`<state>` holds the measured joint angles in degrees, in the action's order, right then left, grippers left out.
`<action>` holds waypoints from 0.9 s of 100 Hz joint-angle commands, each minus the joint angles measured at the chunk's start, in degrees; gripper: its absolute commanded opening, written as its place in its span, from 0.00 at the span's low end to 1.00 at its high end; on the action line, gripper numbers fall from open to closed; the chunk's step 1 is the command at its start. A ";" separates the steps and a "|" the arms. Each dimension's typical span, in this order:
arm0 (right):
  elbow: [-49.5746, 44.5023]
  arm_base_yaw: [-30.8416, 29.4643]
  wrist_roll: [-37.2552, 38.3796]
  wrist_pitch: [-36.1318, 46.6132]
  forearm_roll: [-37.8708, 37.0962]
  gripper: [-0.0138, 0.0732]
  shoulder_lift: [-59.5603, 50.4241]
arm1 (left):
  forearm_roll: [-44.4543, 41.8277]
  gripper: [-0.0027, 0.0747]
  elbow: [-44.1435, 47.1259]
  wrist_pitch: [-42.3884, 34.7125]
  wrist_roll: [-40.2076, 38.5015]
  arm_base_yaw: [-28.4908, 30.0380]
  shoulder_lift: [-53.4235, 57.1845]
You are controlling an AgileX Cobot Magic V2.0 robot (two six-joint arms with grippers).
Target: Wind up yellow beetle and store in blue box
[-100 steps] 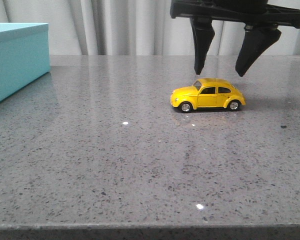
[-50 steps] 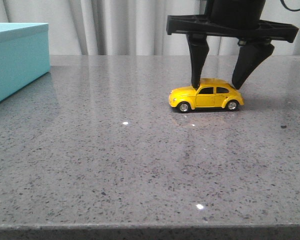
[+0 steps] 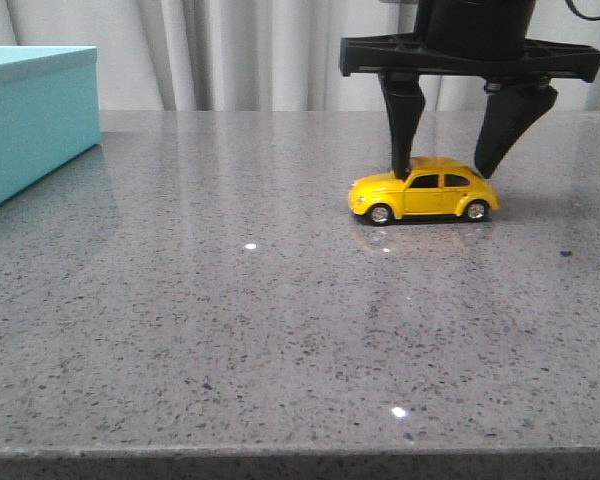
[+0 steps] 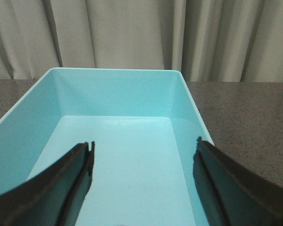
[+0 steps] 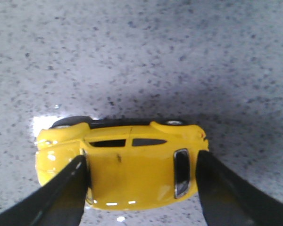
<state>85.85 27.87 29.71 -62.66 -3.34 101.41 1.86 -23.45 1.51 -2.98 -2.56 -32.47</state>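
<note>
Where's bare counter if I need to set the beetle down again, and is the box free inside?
Bare counter runs between the blue box and the yellow beetle, and across the whole near edge. The box interior shows nothing in it. The only crowded spot is around the beetle, straddled by the open right tool.

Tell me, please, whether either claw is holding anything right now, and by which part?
Nothing is held. The right claw stands open astride the small glossy yellow toy beetle car, front to rear. The left claw hangs open over the open turquoise-blue box.
</note>
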 commanded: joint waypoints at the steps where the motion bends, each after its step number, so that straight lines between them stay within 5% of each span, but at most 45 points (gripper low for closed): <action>1: 1.58 -1.16 1.08 -2.82 -4.06 0.72 -2.34 | 0.36 0.61 -2.06 -4.90 -0.46 -0.38 -0.45; 56: 0.93 -7.80 1.69 -10.71 -10.93 0.72 -3.27 | 0.36 0.61 -2.06 -4.90 -0.46 -0.38 -0.45; 90: 0.93 -6.85 1.16 -4.77 -7.11 0.72 -12.36 | 0.36 0.61 -2.06 -4.90 -0.46 -0.38 -0.45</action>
<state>85.47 20.46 31.45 -69.07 -10.31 94.98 1.86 -23.45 1.51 -2.98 -2.56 -32.56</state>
